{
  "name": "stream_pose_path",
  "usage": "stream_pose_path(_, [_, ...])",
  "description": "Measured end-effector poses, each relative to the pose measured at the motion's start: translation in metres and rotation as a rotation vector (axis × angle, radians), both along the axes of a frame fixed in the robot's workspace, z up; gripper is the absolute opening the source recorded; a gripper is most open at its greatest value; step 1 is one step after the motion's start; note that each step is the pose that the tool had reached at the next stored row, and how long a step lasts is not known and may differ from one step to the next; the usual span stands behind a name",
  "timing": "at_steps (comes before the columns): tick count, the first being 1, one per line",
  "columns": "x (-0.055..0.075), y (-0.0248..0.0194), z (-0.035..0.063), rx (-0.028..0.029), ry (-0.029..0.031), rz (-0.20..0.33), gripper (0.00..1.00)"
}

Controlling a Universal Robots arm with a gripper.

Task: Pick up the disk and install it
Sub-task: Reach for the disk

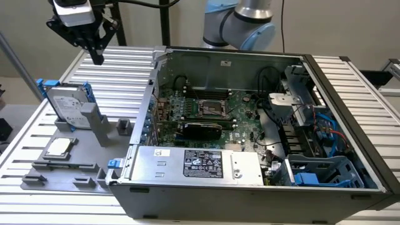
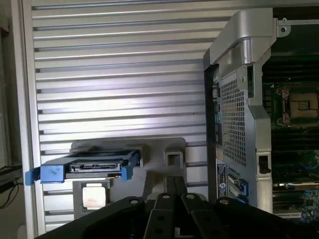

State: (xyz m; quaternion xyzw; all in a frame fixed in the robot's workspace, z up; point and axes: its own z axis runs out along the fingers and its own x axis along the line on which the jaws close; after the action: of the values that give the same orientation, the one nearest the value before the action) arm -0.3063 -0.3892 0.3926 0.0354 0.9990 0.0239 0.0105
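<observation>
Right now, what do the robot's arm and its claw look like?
The silver-grey tubular arm has round metal segments with pale blue joint caps. The black claw has angular linkages that narrow to slim fingers; in the wrist view small round screws show on the linkages. It hangs under a white-and-grey boxy wrist unit. A thin black cable runs towards that unit. No markings are readable.

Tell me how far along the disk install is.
Nothing looks done yet: the flat silver-grey disk with blue plastic rails stands upright in its grey holder beside the open computer case. In hand: nothing; the black tool hangs shut above the slatted table, apart from the disk. Pick-up and install are both left.
</observation>
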Motion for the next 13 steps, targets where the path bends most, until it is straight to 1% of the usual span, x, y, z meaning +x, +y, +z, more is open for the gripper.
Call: stream_pose_path(13, [-0.059, 0.0022, -0.0026, 0.0000, 0.0000, 0.000, 0.00])
